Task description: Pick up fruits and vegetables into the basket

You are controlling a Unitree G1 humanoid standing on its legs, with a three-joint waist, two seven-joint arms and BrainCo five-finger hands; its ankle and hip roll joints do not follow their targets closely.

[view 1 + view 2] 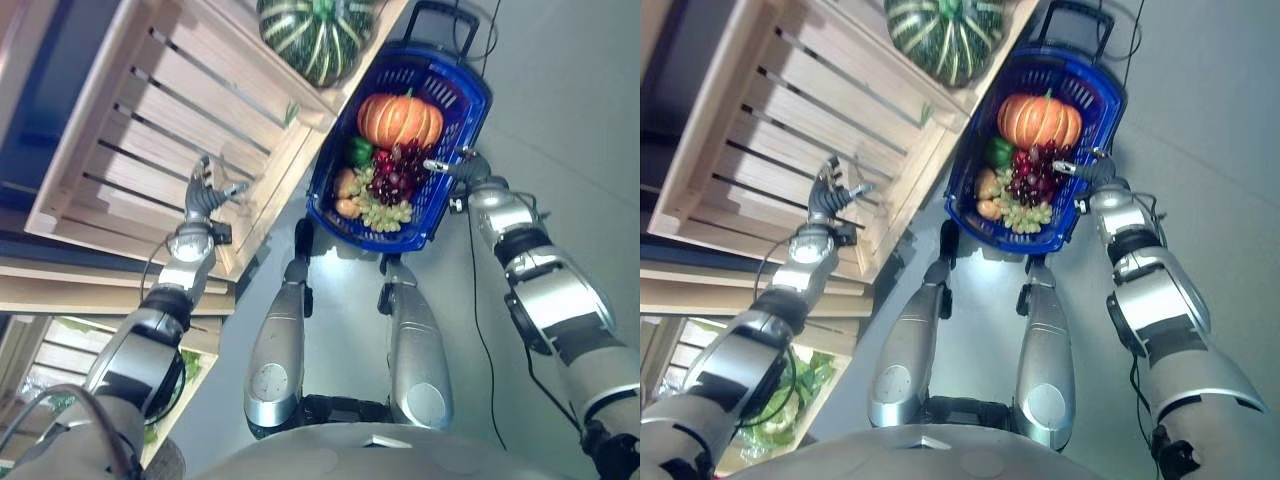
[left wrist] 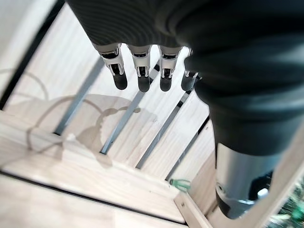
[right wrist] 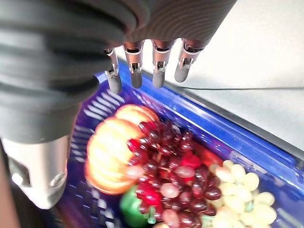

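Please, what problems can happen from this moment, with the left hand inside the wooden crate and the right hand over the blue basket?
1. The left hand hovers open over bare slats of the wooden crate; the striped green squash lies in the next compartment, so a reach from here may close on nothing or hit the divider.
2. The blue basket is already heaped with an orange pumpkin and red grapes; a heavy squash dropped in could crush them.
3. The right hand hangs open at the rim and might nudge it.

The basket (image 1: 463, 115) is bright blue. Inside sit an orange pumpkin (image 1: 400, 119), dark red grapes (image 1: 397, 173), pale green grapes (image 1: 385, 214) and a green pepper (image 1: 360, 151). The squash (image 1: 318, 35) has dark green and cream stripes (like a watermelon). The crate (image 1: 150, 120) is light wood.
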